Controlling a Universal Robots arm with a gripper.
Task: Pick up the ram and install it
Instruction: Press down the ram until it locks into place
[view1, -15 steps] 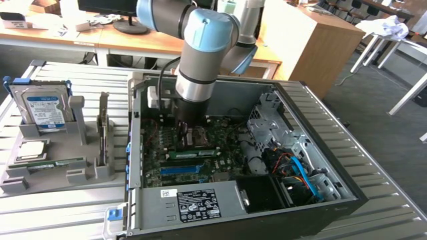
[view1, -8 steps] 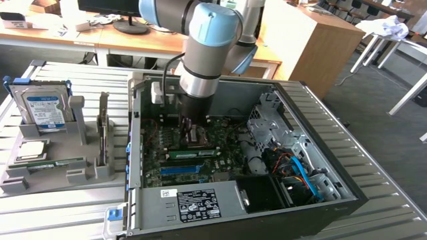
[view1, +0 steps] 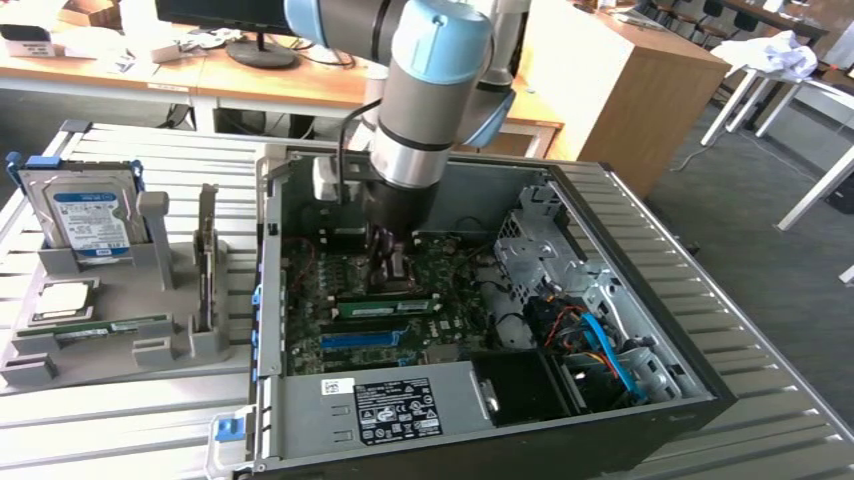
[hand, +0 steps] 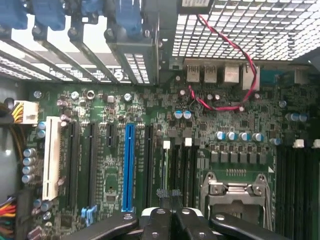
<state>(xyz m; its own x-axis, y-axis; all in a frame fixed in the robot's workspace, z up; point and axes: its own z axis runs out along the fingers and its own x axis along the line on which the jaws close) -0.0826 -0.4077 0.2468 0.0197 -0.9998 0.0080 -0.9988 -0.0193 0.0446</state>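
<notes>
The ram, a long green stick, stands on edge in a motherboard slot inside the open computer case, just beyond the blue slot. In the wrist view the ram shows edge-on as a thin line between dark slots. My gripper hangs down inside the case, right over the stick. Its fingertips are pressed together, so the gripper is shut with nothing between the fingers. I cannot tell whether the tips touch the ram's top edge.
A grey holder on the exterior view's left carries a hard drive, a silver processor, another green stick and a dark card. In the case are the processor socket, a drive cage and cables.
</notes>
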